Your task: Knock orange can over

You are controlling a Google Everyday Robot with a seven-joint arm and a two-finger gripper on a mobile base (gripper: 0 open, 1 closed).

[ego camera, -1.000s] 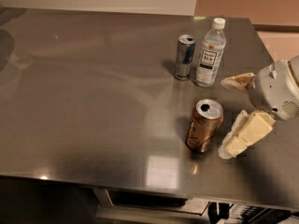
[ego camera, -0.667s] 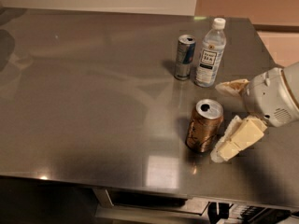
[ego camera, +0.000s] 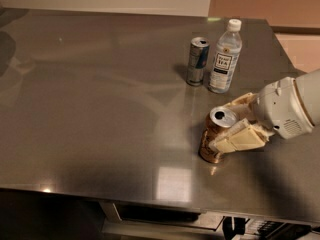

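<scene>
Nearest the viewer, the steel surface (ego camera: 100, 134) runs bare in front of the orange can (ego camera: 210, 133), which stands upright on its base and is not yet knocked over. The gripper (ego camera: 221, 125) comes in from the can's right, and its fingers (ego camera: 241, 138) are about half open and closing, with the can between them. One pale finger lies across the can's near lower side, and the other reaches past the can's far side, level with its silver top. Whether the near finger actually presses on the metal cannot be told from here. Behind the fingers, to the can's right, sits the white rounded wrist housing (ego camera: 282, 109).

The step in hand seems to be the grasp. To do it well, the fingers should probably close rather than stay wide. A squeeze would let the gripper tilt the can over. A sideways sweep of one finger against the upper part of the can, near the rim, would likely tip it. Contact low on the body would more likely slide it along the smooth surface.

Beyond the can, well apart from it, a slim silver-and-blue can (ego camera: 197, 61) and a clear bottle (ego camera: 225, 59) stand side by side. So the safest direction to tip it looks to be left or toward the viewer, away from those two.
</scene>
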